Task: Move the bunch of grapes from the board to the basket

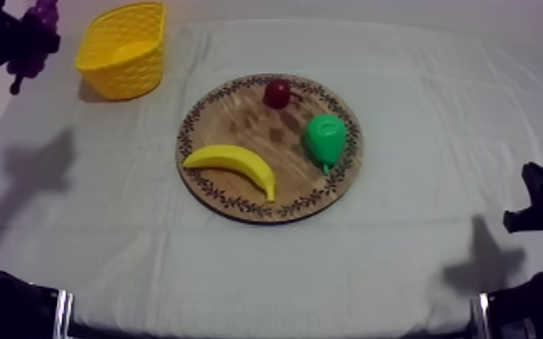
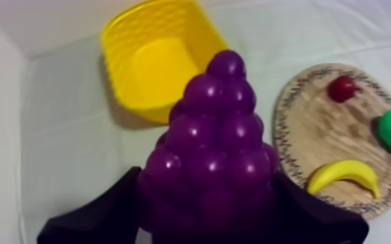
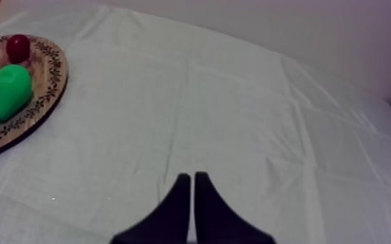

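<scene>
Bunch of grapes is sitting clamped in the left gripper, hiding its fingertips, near the yellow basket; the right gripper is lying closed, empty.

I see 3 toy fruits mid-table: yellow banana lying flat, nearest the cam; green pear to its right, not touching; small red fruit further back, apart from both. Grey-white cloth shows fold creases.

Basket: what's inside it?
Nothing shows inside the yellow basket, just its bare floor. The grapes, held in the left gripper, hide its near edge.
</scene>
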